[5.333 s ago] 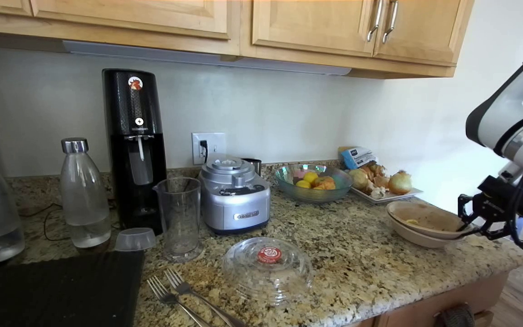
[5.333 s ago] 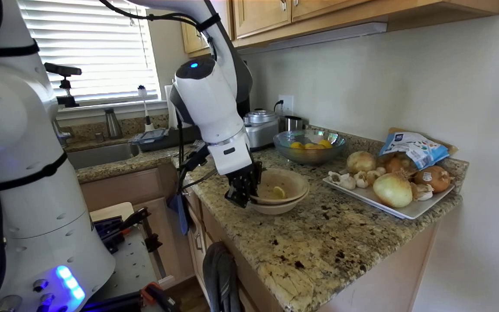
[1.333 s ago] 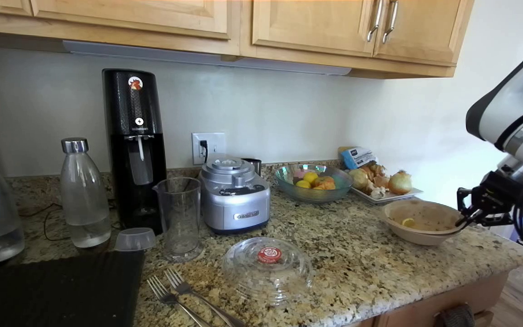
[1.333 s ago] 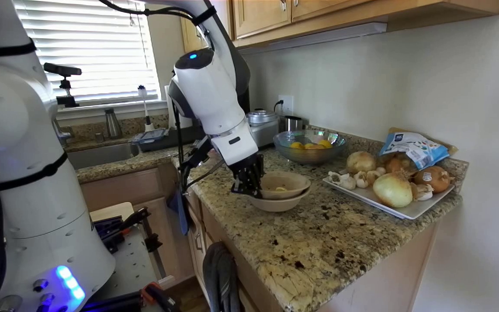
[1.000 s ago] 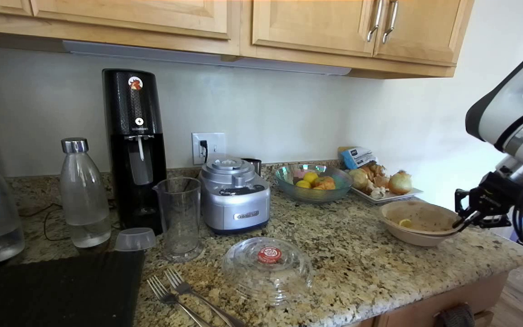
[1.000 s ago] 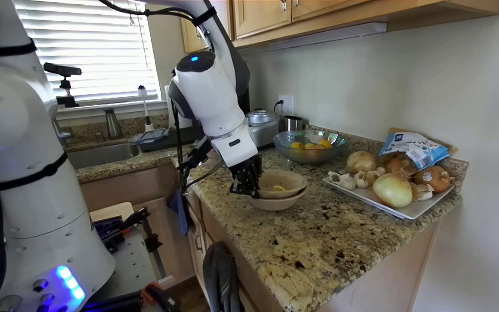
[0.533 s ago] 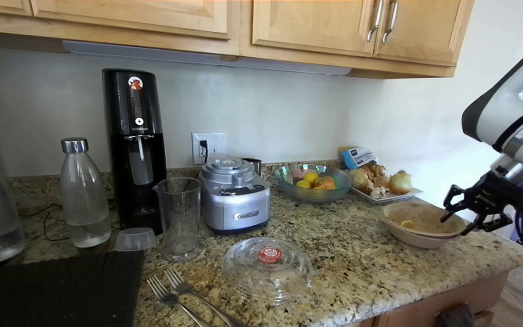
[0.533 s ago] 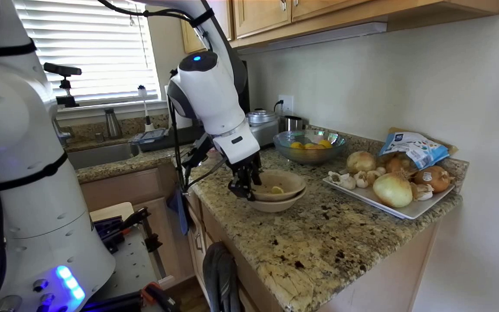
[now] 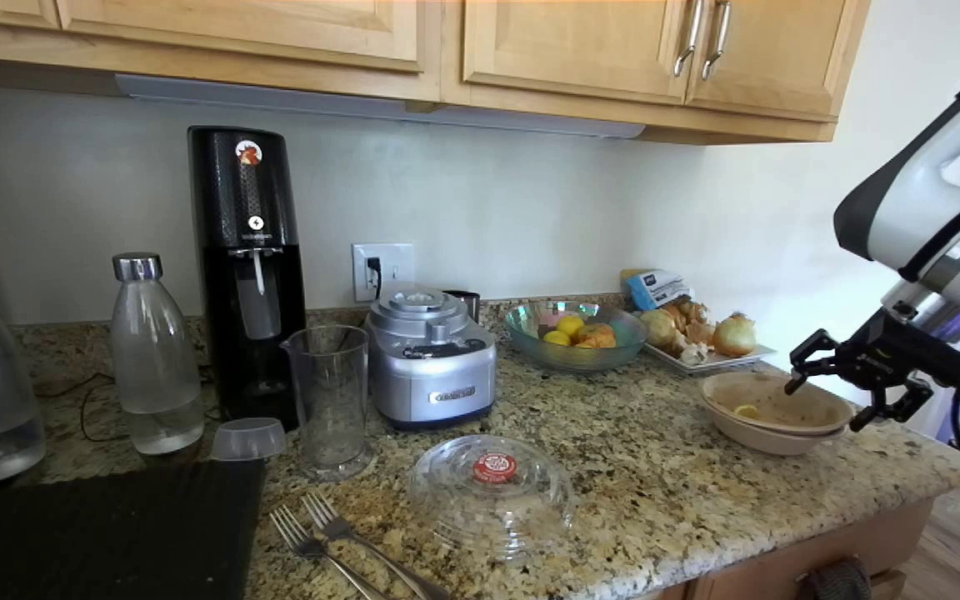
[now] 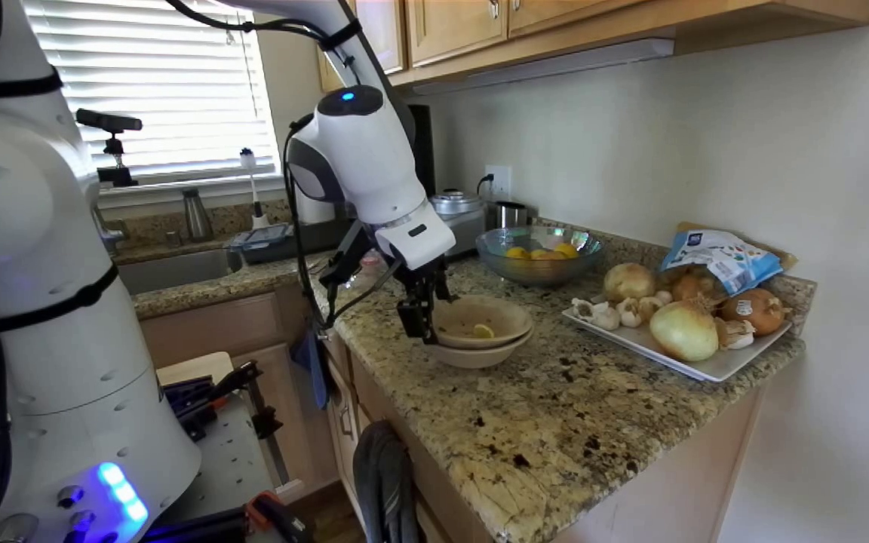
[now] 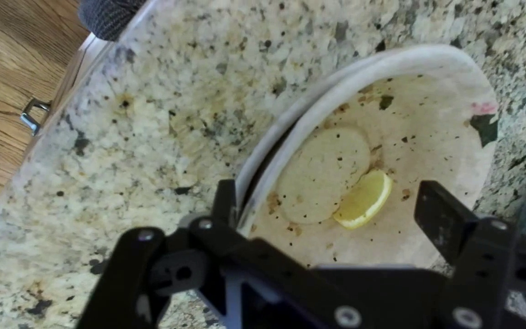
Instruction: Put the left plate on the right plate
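The upper plate (image 10: 506, 320), tan and speckled inside, rests inside the lower plate (image 10: 472, 357). A narrow dark gap shows between their rims in the wrist view, where the lower plate's pale rim (image 11: 256, 157) peeks out on one side. Most of the lower plate is covered. A lemon wedge (image 11: 363, 198) lies in the upper plate. My gripper (image 11: 327, 196) has its jaws spread wide across the upper plate's edge, one finger outside the rims and one over its inside. Nothing is gripped. In an exterior view, the gripper (image 9: 825, 405) hangs at the plates' robot-facing side.
Behind the plates stand a glass fruit bowl (image 10: 538, 256) and a white tray (image 10: 713, 369) with onions and garlic. Further along the counter are a food processor (image 9: 434, 375), a clear plastic lid (image 9: 492, 500) and two forks (image 9: 338, 533). The counter's edge runs close by the plates.
A second ago the gripper was shut on the upper plate's rim. Since then its jaws have opened and it has drawn slightly back. The upper plate has settled in the lower one.
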Available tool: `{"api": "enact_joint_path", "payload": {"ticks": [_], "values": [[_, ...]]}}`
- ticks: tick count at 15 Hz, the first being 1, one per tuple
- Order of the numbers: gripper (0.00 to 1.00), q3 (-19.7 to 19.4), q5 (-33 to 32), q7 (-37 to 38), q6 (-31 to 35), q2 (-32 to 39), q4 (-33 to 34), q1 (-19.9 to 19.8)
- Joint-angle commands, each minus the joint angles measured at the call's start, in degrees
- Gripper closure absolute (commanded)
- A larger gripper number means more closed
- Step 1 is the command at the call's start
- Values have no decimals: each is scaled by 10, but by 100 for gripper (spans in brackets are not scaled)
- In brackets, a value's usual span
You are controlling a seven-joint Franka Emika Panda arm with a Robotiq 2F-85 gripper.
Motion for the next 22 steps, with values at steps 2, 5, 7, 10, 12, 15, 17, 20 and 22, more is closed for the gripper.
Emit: {"api": "enact_joint_path", "payload": {"ticks": [2,5,7,10,12,15,17,20,22], "values": [[0,26,-65,76,47,0,-11,12],[0,38,-80,81,80,15,-8,8],[0,39,-82,68,93,34,-7,5],[0,31,-64,39,130,69,-3,7],[0,25,-36,8,147,79,-2,11],[0,29,18,-43,162,66,-8,14],[0,37,54,-75,162,46,-17,13],[0,49,100,-114,160,19,-17,12],[0,57,128,-134,145,-2,-17,13]]}}
